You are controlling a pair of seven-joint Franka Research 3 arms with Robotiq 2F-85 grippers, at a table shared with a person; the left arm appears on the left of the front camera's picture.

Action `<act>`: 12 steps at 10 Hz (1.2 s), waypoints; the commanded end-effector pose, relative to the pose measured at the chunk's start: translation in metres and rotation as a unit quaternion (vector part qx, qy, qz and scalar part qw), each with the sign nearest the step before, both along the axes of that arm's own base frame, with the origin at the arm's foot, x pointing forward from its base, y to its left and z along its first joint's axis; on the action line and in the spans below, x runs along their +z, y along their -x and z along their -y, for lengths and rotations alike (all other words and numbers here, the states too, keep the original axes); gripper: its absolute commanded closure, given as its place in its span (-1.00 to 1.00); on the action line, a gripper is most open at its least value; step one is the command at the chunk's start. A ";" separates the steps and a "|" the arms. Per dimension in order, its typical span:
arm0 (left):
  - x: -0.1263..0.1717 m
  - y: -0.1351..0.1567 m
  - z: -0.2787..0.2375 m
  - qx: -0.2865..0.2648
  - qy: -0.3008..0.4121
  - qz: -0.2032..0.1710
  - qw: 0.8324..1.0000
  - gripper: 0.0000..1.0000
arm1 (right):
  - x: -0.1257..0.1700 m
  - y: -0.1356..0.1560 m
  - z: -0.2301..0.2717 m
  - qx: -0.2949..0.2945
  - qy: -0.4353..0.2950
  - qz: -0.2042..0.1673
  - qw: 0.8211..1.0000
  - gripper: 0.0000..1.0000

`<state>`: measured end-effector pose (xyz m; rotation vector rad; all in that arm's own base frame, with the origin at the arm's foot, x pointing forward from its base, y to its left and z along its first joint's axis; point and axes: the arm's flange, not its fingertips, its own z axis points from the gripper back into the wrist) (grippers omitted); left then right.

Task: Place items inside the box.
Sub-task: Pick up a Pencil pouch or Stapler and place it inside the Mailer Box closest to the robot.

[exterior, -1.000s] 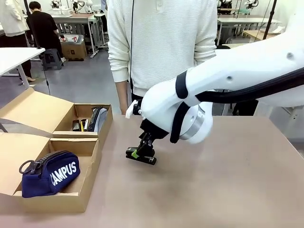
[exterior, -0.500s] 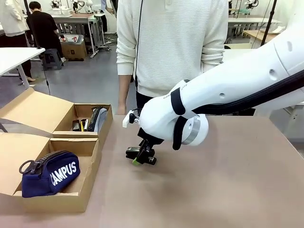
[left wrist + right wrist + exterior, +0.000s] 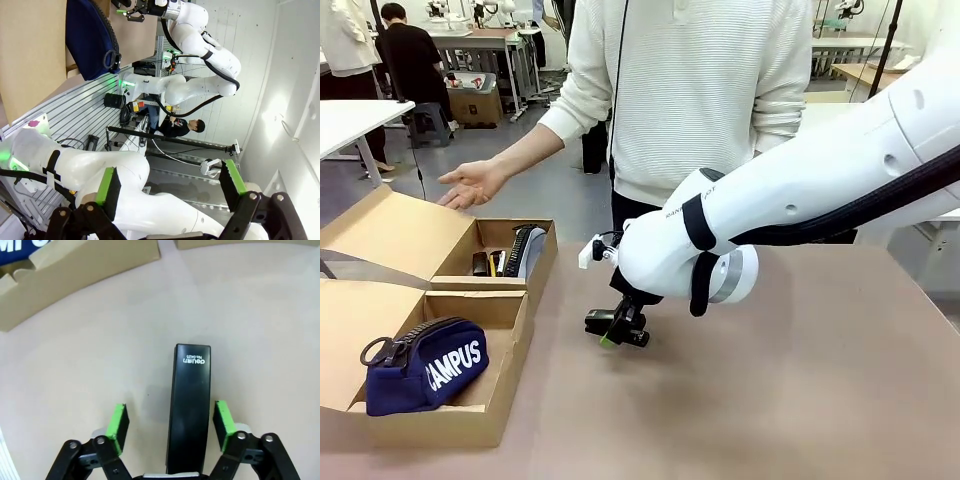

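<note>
Since a second ago the right arm has been brought lower over the stapler (image 3: 190, 400), and the person's hand (image 3: 470, 185) has been raised, palm up, above the far box's flap. Stapler has not been shifted: it lies flat on the table (image 3: 800, 400), right of both boxes and apart from them. Right gripper (image 3: 170, 422) is seen spread wide, astride the stapler's near end, with nothing clamped. The stapler sits off-centre, close to one pad (image 3: 222, 420), and a clear gap is left at the other. Left gripper (image 3: 170, 187) is likewise held apart and empty, pointed away at the room. Near box (image 3: 515, 340) is occupied by a navy pouch (image 3: 430, 365). Far box (image 3: 545, 262) is already part filled with small items, too small to be told apart. Step in hand is judged to be the grasp of the stapler. For a clean grasp the gripper should be shifted sideways until the stapler is centred; otherwise it is likely to be pushed and skewed as the jaws are closed. Pads should be set low on the long sides of the body, not on the sprung top alone, so that it is neither squeezed open nor let slip. Once lifted, it should be carried left and over a box wall with clearance, and the raised hand should be kept clear of.
</note>
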<state>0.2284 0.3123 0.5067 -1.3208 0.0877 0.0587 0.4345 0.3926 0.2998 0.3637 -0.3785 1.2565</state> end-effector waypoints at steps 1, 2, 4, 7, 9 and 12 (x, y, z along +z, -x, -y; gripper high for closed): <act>-0.001 0.001 0.000 -0.001 -0.005 -0.001 1.000 -1.00 | 0.004 0.000 -0.006 -0.011 0.007 -0.015 1.000 0.79; -0.001 0.001 0.000 -0.001 -0.005 -0.001 1.000 -1.00 | 0.004 0.001 -0.005 -0.012 0.004 -0.012 1.000 1.00; -0.001 0.001 0.000 -0.001 -0.005 -0.001 1.000 -1.00 | 0.003 0.001 -0.004 -0.013 0.000 -0.018 1.000 1.00; -0.001 0.001 0.000 -0.001 -0.005 -0.001 1.000 -1.00 | 0.009 0.006 0.000 -0.010 0.002 -0.028 1.000 1.00; -0.001 0.001 0.000 -0.001 -0.005 -0.001 1.000 -1.00 | 0.014 0.007 0.007 -0.017 -0.003 -0.030 0.999 1.00; -0.001 0.001 0.000 -0.001 -0.005 -0.001 1.000 -1.00 | 0.062 0.034 0.030 -0.034 -0.014 -0.055 0.998 1.00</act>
